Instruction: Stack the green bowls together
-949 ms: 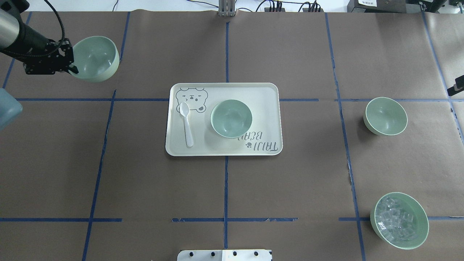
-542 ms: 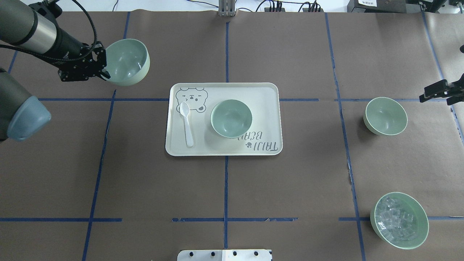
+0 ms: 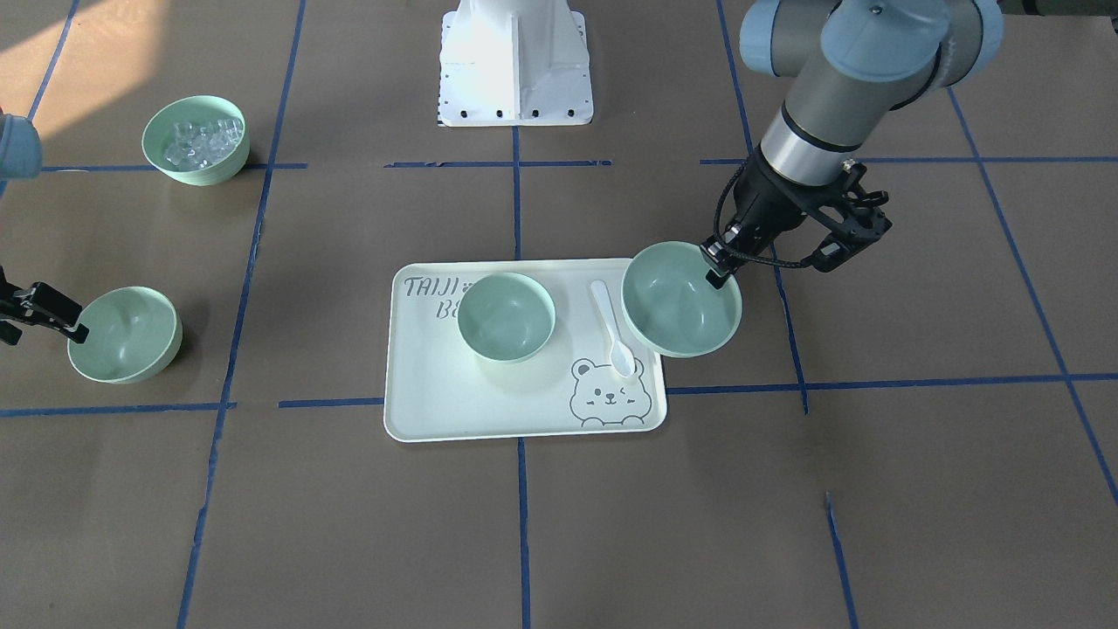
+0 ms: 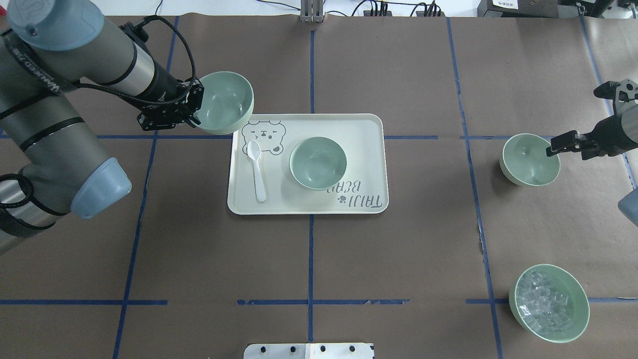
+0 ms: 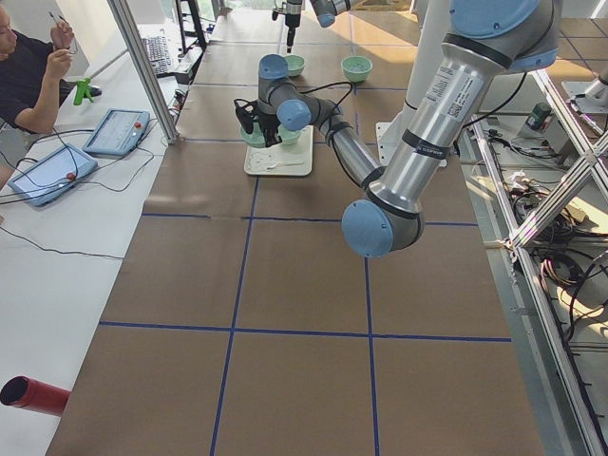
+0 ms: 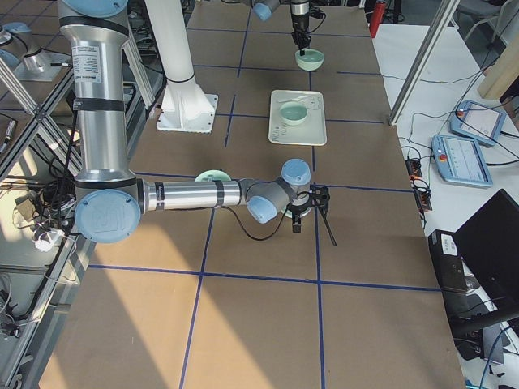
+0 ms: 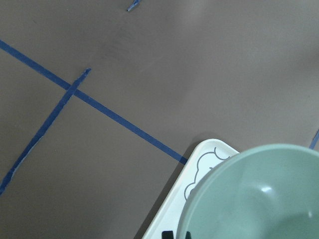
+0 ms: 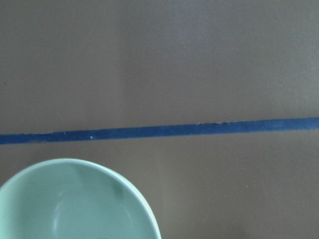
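Observation:
My left gripper (image 4: 193,113) is shut on the rim of one green bowl (image 4: 227,102) and holds it in the air over the tray's far-left corner; it also shows in the front view (image 3: 681,301) and the left wrist view (image 7: 259,194). A second green bowl (image 4: 318,163) stands upright on the tray (image 4: 369,124). A third green bowl (image 4: 528,159) stands on the table at the right. My right gripper (image 4: 565,149) is open at that bowl's right rim, one finger over its inside. The right wrist view shows this bowl (image 8: 75,204) low left.
A white spoon (image 4: 257,172) lies on the tray next to the bear print. A similar green bowl with clear cubes (image 4: 548,303) stands at the near right. Brown paper with blue tape lines covers the table.
My left arm has carried its bowl to the right, from the far-left table area to the tray's corner. My right gripper has come in from the right edge to the third bowl's rim.

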{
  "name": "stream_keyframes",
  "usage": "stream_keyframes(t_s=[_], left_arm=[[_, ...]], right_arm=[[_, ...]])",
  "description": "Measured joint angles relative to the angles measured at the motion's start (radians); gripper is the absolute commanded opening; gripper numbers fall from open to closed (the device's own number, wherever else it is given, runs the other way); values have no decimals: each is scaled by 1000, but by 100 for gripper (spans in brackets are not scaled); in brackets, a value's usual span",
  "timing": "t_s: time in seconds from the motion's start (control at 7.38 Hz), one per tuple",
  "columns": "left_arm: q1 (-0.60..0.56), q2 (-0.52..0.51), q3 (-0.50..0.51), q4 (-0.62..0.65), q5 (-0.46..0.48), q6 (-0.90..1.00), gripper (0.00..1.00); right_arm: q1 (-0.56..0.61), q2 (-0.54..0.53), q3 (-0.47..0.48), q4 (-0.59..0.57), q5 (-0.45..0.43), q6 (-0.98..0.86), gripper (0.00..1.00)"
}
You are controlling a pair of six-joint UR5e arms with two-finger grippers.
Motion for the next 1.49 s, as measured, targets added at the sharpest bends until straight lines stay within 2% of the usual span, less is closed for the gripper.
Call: stream_keyframes(t_s=[0.14, 0.27, 0.41, 0.68, 1.08, 1.49], left_arm=[[19, -17, 5, 6, 8, -18, 0], [34, -29, 8, 7, 15, -27, 0], [45, -34, 9, 8, 20, -30, 0], [66, -47, 13, 7, 32, -50, 0], [150, -97, 52, 6, 102, -107, 0], [224, -181, 125, 3, 178, -149, 0]], right_arm=[[-16, 0, -9, 3, -6, 5, 75], [-24, 0, -15, 4, -9, 6, 42], [-31, 0, -17, 3, -10, 8, 0], [-38, 3, -18, 3, -8, 7, 0], [-35, 12, -10, 2, 14, 6, 0], [31, 50, -8, 0, 113, 6, 0]])
